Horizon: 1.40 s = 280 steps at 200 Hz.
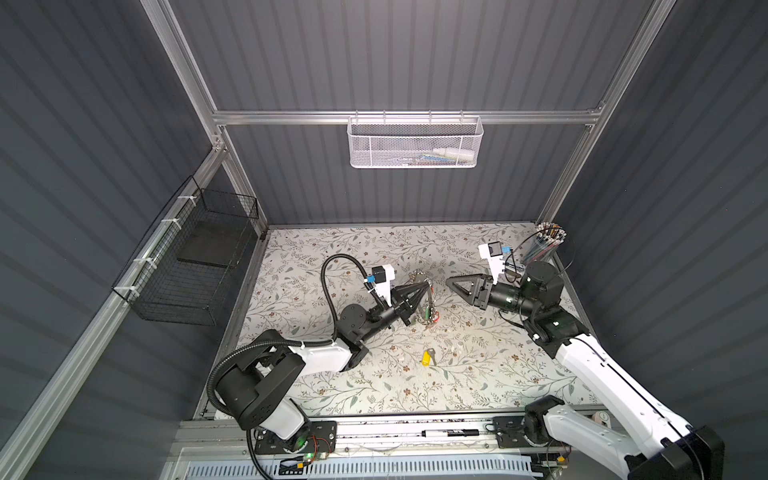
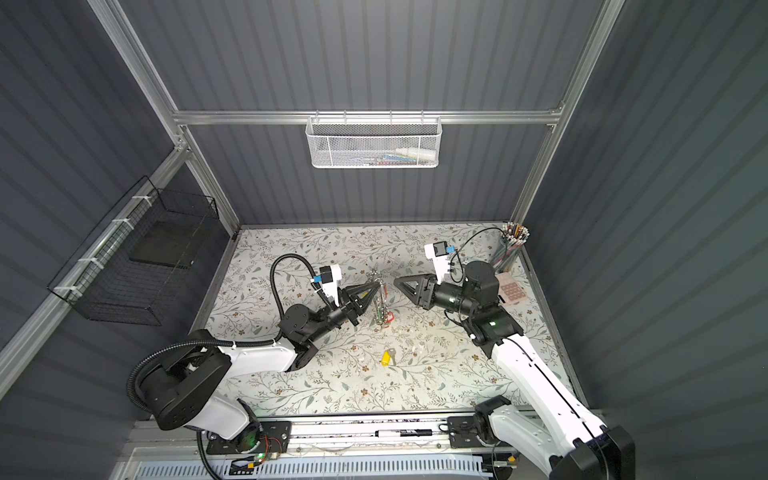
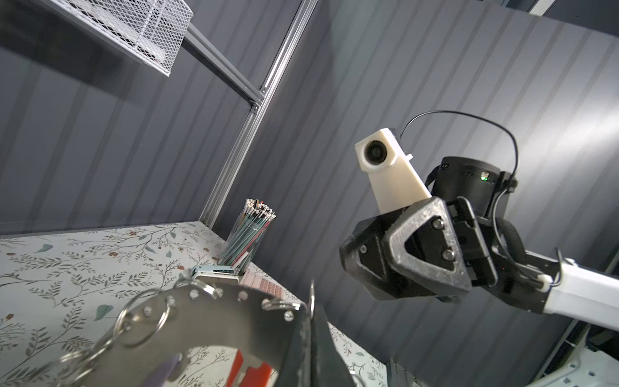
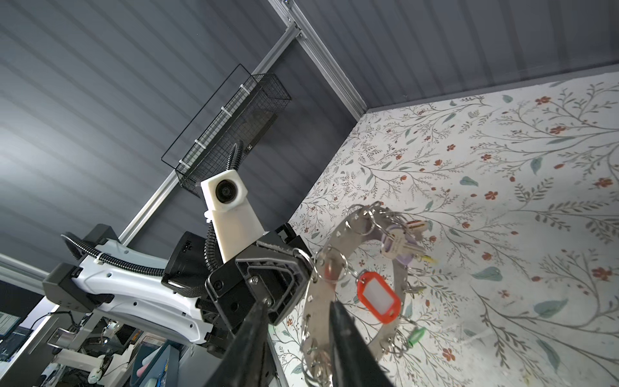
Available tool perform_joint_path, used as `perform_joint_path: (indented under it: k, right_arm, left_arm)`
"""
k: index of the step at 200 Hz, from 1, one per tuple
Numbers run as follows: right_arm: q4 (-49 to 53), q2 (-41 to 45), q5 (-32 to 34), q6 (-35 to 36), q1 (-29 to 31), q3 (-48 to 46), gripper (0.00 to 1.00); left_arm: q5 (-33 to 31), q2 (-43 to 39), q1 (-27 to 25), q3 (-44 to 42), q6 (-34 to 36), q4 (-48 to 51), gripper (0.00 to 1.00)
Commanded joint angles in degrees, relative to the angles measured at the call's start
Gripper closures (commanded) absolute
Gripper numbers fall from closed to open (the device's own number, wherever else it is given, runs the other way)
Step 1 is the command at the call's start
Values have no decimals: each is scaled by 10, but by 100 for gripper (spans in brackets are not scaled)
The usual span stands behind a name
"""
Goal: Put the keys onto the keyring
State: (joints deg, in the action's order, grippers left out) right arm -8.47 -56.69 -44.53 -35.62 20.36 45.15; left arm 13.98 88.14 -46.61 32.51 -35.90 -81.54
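My left gripper (image 1: 428,284) (image 2: 378,284) is shut on the rim of the keyring (image 1: 428,305) (image 2: 380,303), a flat grey metal hoop with several split rings, and holds it upright above the table. The left wrist view shows the jaws pinched on the keyring (image 3: 207,321). Keys with a red tag (image 4: 378,298), a purple tag (image 4: 400,248) and a green tag (image 4: 417,335) hang from it. A yellow-tagged key (image 1: 427,357) (image 2: 388,357) lies loose on the table in front. My right gripper (image 1: 449,281) (image 4: 298,303) stands open just right of the keyring, holding nothing.
A cup of pens (image 1: 544,245) stands in the back right corner with a pink pad (image 2: 511,293) beside it. A white mesh basket (image 1: 415,143) hangs on the back wall, a black wire basket (image 1: 195,266) on the left wall. A marker (image 1: 451,433) lies on the front rail.
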Motion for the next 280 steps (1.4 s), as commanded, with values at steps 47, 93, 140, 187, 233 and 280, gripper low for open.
perform_joint_path:
  k: [47, 93, 140, 187, 233, 280]
  right_arm:
    - [-64, -14, -34, -10, 4, -8, 66]
    - [-78, -35, -51, -9, 13, -3, 67]
    - [-76, -65, -65, 0, 24, 8, 71]
    - [-72, -65, -67, 6, 26, 8, 80]
    - [-64, -59, -54, 7, 28, 4, 72]
    - [87, -7, 103, -6, 28, 46, 68]
  left_arm:
    - [5, -4, 0, 17, -49, -62, 100]
    - [27, 2, 0, 22, -49, -62, 100]
    - [74, 10, 0, 34, -51, -62, 100]
    - [80, 15, 0, 37, -50, -62, 100]
    - [76, 21, 1, 40, -50, -62, 100]
    - [64, 7, 0, 36, 28, -1, 100]
